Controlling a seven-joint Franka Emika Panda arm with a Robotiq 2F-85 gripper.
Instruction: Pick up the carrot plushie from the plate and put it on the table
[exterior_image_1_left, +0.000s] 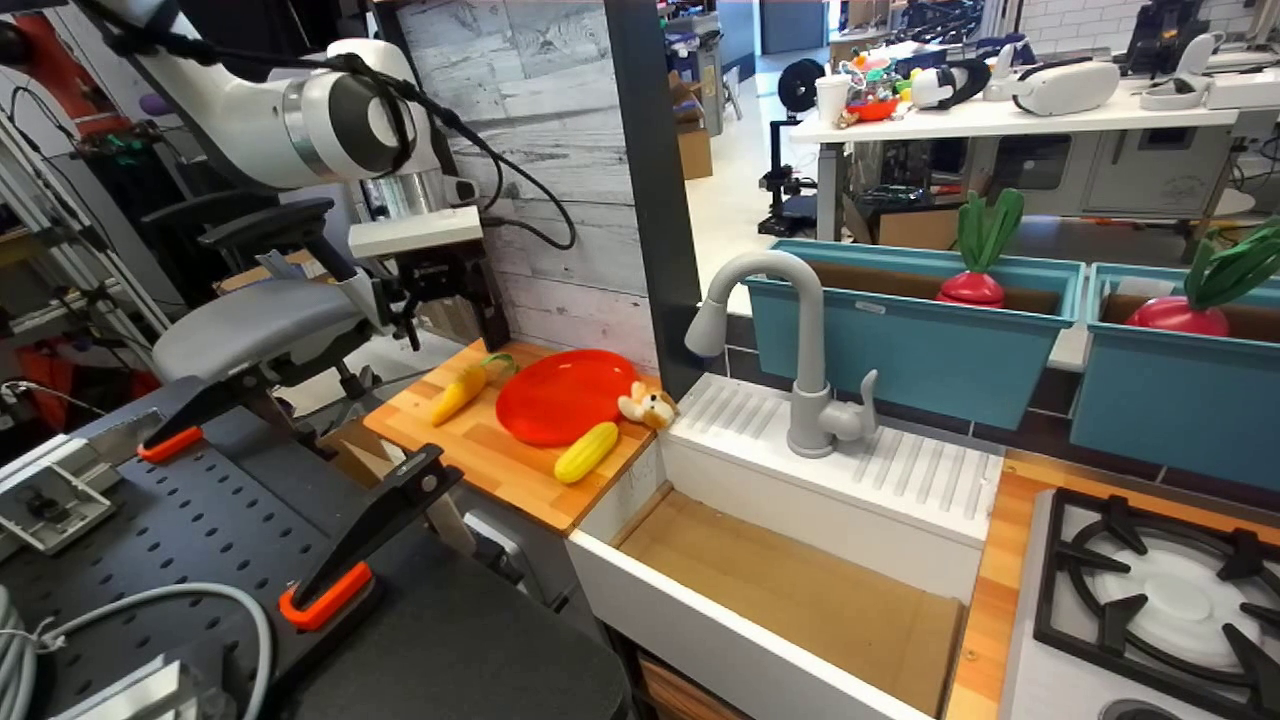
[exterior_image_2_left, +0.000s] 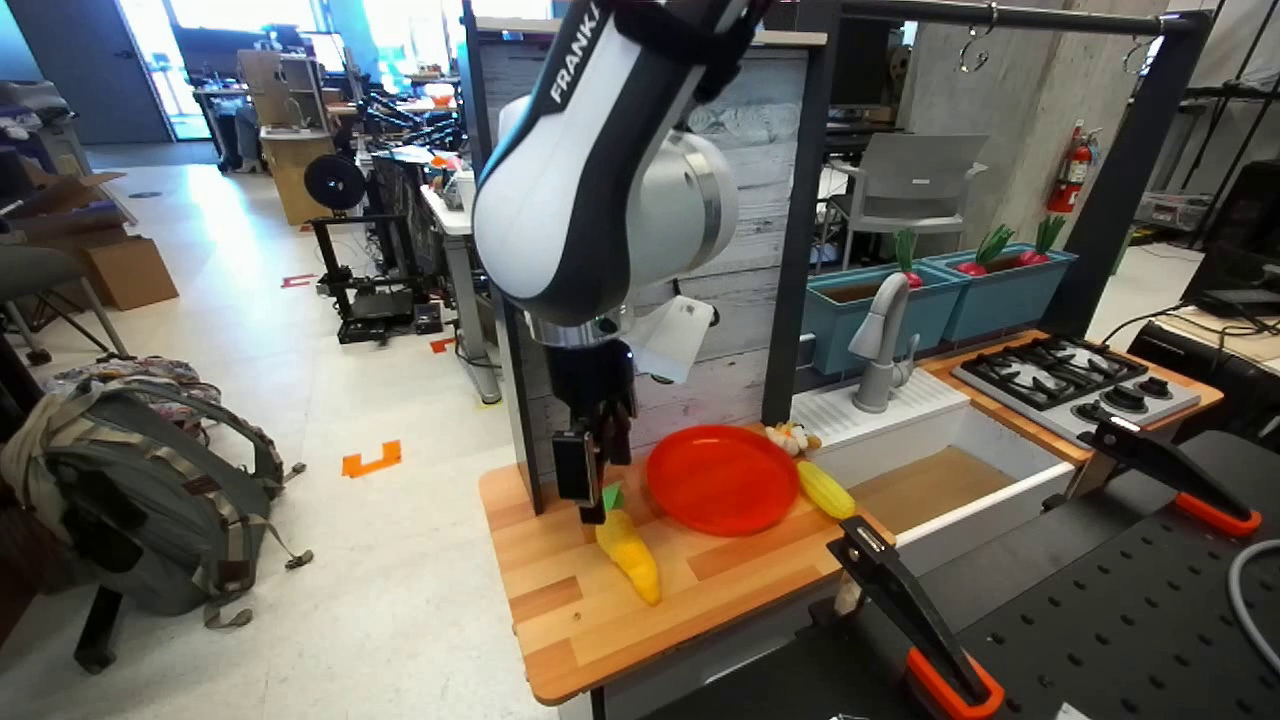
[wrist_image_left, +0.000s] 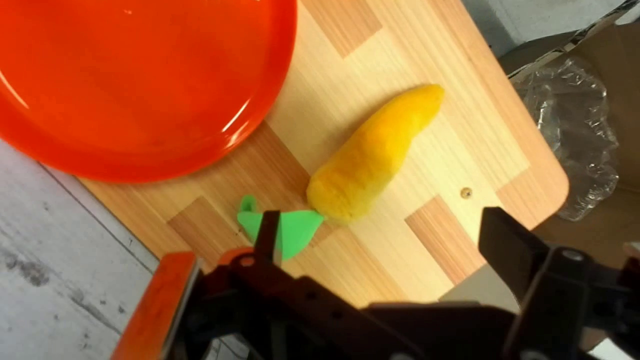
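Note:
The carrot plushie (wrist_image_left: 372, 152), yellow-orange with a green leafy end, lies on the wooden table (wrist_image_left: 360, 65) beside the plate. It shows in both exterior views (exterior_image_1_left: 460, 393) (exterior_image_2_left: 632, 562). The round red-orange plate (wrist_image_left: 150, 90) holds nothing in the exterior views (exterior_image_1_left: 570, 395) (exterior_image_2_left: 722, 480). My gripper (wrist_image_left: 382, 220) is open with nothing between its fingers. It hangs above the table near the carrot's leafy end, as an exterior view also shows (exterior_image_1_left: 453, 335). In the wrist view one finger covers part of the green leaves; I cannot tell if they touch.
A yellow corn toy (exterior_image_1_left: 587, 452) and a small white-brown plush (exterior_image_1_left: 648, 405) lie on the plate's far side by the white sink (exterior_image_1_left: 780, 650). A grey faucet (exterior_image_1_left: 810, 330) stands behind the sink. A whitewashed wooden wall (exterior_image_2_left: 740, 350) rises along the table's back edge.

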